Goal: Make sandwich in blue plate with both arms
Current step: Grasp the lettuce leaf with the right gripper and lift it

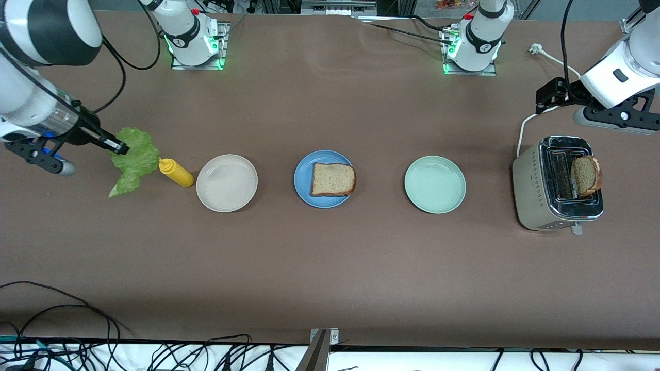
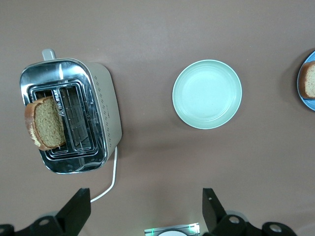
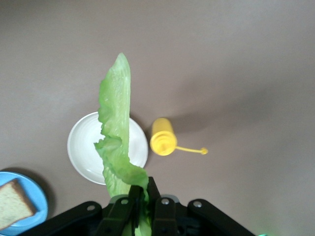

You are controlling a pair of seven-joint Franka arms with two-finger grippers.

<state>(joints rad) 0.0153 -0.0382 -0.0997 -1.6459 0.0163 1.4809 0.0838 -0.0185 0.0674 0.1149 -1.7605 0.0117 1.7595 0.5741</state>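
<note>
The right gripper [image 1: 121,148], clamped on the lettuce leaf [image 1: 135,159], is hanging over the mustard bottle [image 1: 176,172], so the next move is probably carrying it onto the toast [image 1: 333,179] in the blue plate [image 1: 305,188], while the left gripper [image 2: 145,209], fingers apart, is waiting above the toaster [image 1: 531,193]; no writing is readable.

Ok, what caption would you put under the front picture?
Right tool lifts lettuce; toast waits on blue plate.
</note>
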